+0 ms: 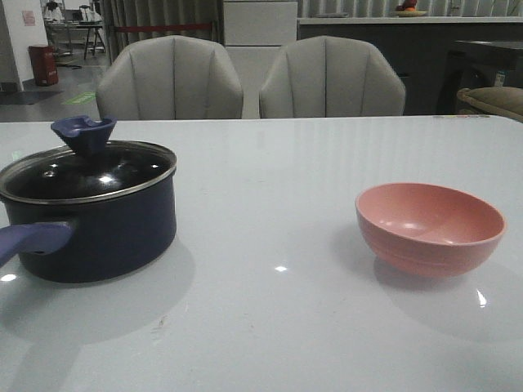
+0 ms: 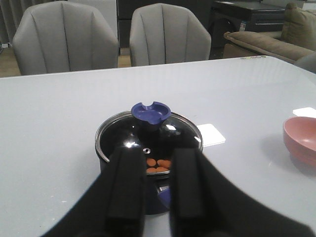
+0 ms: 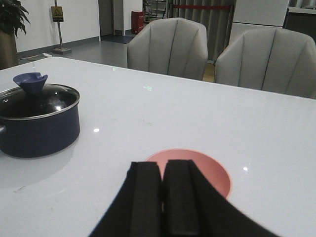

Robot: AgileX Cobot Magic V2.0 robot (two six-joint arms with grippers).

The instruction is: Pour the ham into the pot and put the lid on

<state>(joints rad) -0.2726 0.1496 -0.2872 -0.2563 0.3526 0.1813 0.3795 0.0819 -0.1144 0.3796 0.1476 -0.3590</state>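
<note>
The dark pot (image 1: 106,237) stands at the table's left, its blue-purple handle (image 1: 33,238) pointing toward me. The glass lid (image 1: 82,175) with its flared knob (image 1: 84,131) sits on it. Through the lid (image 2: 133,136) I see orange ham slices (image 2: 158,164) lying inside the pot. My left gripper (image 2: 158,155) hangs open on the near side of the pot above its handle, holding nothing. My right gripper (image 3: 162,165) is shut and empty, on the near side of the pink bowl (image 3: 207,170). Neither gripper shows in the front view.
The pink bowl (image 1: 429,229) rests at the right of the table and looks empty. A white patch of reflected light lies beside the pot. Two grey chairs (image 1: 170,77) (image 1: 331,77) stand behind the table's far edge.
</note>
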